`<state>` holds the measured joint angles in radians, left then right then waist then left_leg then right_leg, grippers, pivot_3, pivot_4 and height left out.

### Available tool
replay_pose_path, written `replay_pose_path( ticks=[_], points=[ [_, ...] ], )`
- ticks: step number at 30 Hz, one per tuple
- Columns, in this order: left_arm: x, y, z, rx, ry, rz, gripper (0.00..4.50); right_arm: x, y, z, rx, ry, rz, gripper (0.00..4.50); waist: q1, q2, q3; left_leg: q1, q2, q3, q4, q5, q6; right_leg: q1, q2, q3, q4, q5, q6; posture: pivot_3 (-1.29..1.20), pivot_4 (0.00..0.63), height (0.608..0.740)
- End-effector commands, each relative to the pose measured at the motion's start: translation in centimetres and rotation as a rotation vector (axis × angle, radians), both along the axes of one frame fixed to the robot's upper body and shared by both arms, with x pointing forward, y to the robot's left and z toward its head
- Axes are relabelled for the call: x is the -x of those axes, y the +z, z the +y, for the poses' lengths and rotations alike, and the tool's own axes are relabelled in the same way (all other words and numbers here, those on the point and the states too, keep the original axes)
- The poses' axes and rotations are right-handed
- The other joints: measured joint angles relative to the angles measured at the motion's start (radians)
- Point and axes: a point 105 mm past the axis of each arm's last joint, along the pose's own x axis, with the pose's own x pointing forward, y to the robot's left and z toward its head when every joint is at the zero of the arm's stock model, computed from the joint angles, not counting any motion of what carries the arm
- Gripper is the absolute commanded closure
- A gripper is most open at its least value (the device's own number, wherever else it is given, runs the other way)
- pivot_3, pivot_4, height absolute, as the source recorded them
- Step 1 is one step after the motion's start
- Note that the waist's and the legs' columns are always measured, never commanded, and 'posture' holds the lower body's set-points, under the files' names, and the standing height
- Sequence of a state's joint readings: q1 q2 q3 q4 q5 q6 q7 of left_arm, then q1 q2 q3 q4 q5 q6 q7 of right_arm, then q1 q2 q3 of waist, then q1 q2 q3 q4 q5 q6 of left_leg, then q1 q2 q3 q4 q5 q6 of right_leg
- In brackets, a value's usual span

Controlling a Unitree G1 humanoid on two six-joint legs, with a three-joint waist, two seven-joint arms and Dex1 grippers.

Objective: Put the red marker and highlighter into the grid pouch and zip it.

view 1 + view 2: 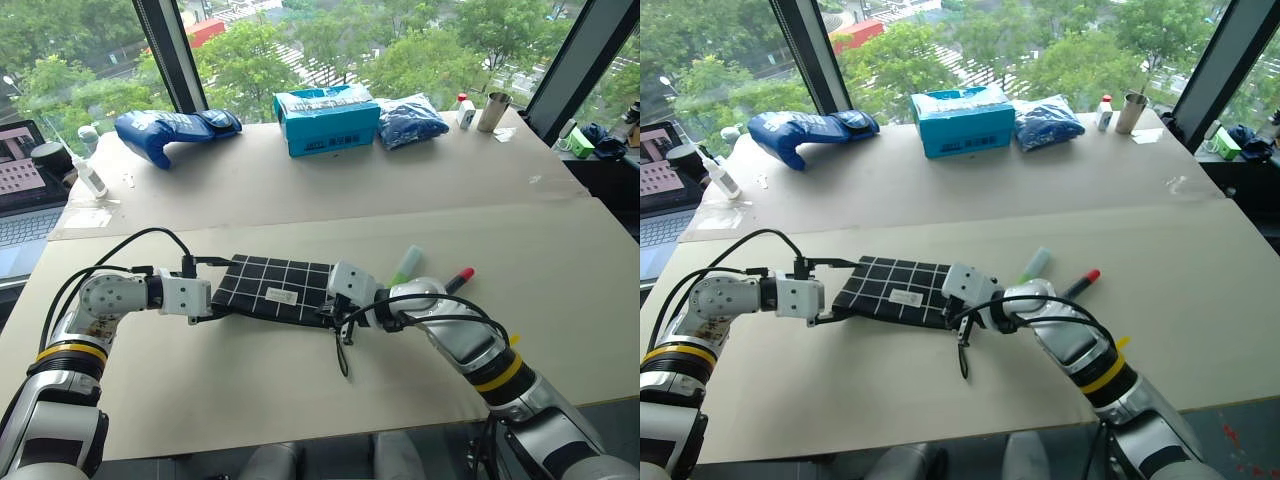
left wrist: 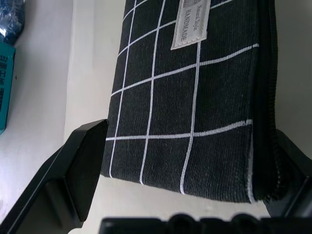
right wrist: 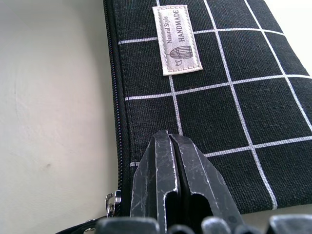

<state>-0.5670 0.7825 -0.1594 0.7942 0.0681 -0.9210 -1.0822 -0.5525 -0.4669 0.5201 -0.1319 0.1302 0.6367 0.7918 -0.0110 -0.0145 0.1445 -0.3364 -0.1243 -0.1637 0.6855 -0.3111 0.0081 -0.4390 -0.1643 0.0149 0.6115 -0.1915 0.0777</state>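
Grippers come first, as they are nearest. The left gripper (image 1: 208, 290) is at the left short end of the flat black fabric pouch with white grid lines (image 1: 272, 289); its two black fingers stand apart, one on each side of that end, and I cannot tell whether they touch the fabric. The right gripper (image 3: 171, 161) is at the opposite end of the pouch, with its fingers pressed together over the black cloth, close to the zipper edge. They do not seem to hold anything. A small metal zipper pull (image 3: 111, 201) is just beside them, and a black cord (image 1: 343, 352) hangs from that end toward the near edge of the pale table (image 1: 250, 380). The pouch lies flat, its white label (image 1: 281, 295) facing up.

Just behind the right arm lie the short light-green highlighter (image 1: 406, 265) and the slim dark marker with a red cap (image 1: 458, 279), both outside the pouch.

Farther away are a teal tissue box (image 1: 326, 122), blue bags (image 1: 172, 133) and a laptop (image 1: 25, 175).
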Motion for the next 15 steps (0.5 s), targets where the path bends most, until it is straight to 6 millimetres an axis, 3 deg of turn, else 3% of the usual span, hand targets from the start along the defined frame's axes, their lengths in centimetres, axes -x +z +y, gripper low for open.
replay_pose_path(
  ticks=[1, 9, 11, 15],
  points=[
    [0.0, -0.5, 0.2, -0.02, 0.001, 0.021, 1.54, 0.2, -0.9, -0.6, 0.016, -0.033, 0.024, 4.5, -0.001, 0.0, 0.0, 0.0, 0.0, 0.0, 0.0, 0.0, 0.0, 0.0, 0.0, 0.0, 0.0, 0.0, 0.0, 0.0, 0.15, 0.74],
    [0.1, -0.1, 0.2, 0.047, 0.012, 0.038, 4.46, 0.1, -0.3, -1.1, -0.014, -0.028, 0.012, 4.5, -0.002, 0.0, 0.0, -0.001, 0.0, 0.0, 0.0, 0.0, 0.0, -0.001, 0.001, 0.0, 0.0, 0.0, 0.0, 0.0, 0.15, 0.74],
    [0.2, 0.2, 0.1, 0.078, 0.018, 0.053, 4.46, 0.1, 0.4, -1.0, -0.049, -0.012, 0.001, 4.5, -0.004, 0.0, 0.0, -0.001, 0.0, 0.0, 0.0, 0.0, 0.0, -0.001, 0.001, 0.0, 0.0, 0.0, 0.0, 0.0, 0.15, 0.74],
    [0.7, 0.6, -0.2, 0.151, 0.04, 0.127, 4.5, -1.6, 2.5, -1.3, -0.142, -0.074, -0.03, 3.41, -0.006, 0.0, 0.0, -0.002, 0.0, 0.0, 0.0, 0.0, 0.001, -0.002, 0.001, 0.0, 0.0, 0.001, 0.0, 0.0, 0.15, 0.74]
  ],
)
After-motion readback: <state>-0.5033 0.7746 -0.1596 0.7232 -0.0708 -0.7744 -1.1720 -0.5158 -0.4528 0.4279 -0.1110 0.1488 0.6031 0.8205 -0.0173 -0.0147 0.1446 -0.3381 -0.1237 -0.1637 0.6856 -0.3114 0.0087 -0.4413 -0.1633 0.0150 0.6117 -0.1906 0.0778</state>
